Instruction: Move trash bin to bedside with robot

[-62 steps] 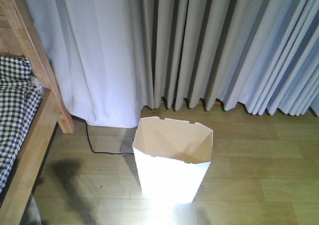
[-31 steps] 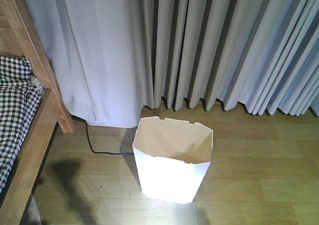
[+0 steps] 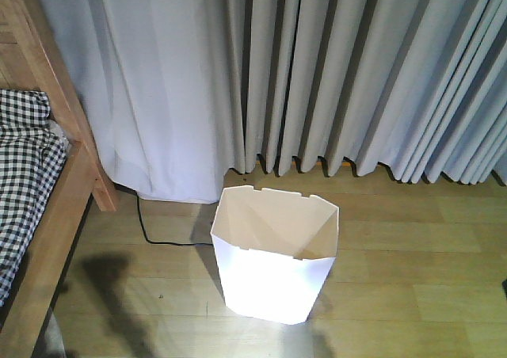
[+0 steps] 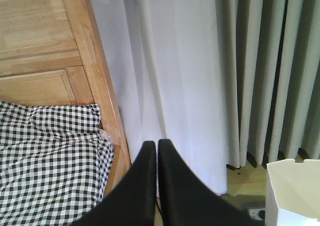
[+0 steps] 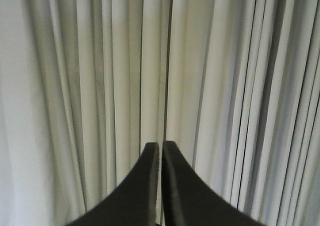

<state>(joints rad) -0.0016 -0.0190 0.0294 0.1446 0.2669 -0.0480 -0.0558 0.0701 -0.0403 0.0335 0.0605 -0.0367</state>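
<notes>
The trash bin (image 3: pixel 275 263) stands upright on the wooden floor (image 3: pixel 412 247) before the curtain (image 3: pixel 333 73), well apart from the bedside (image 3: pixel 47 215) at its nine o'clock; a black cable (image 3: pixel 162 238) lies between them and could snag the base if the bin is dragged, and a one-sided grip on the light rim could tip it; both the left gripper (image 4: pixel 153 146) and right gripper (image 5: pixel 160 147) are clenched on nothing, raised toward the curtain; the bin shows at four o'clock of the left fingers (image 4: pixel 142 186), untouched.
</notes>
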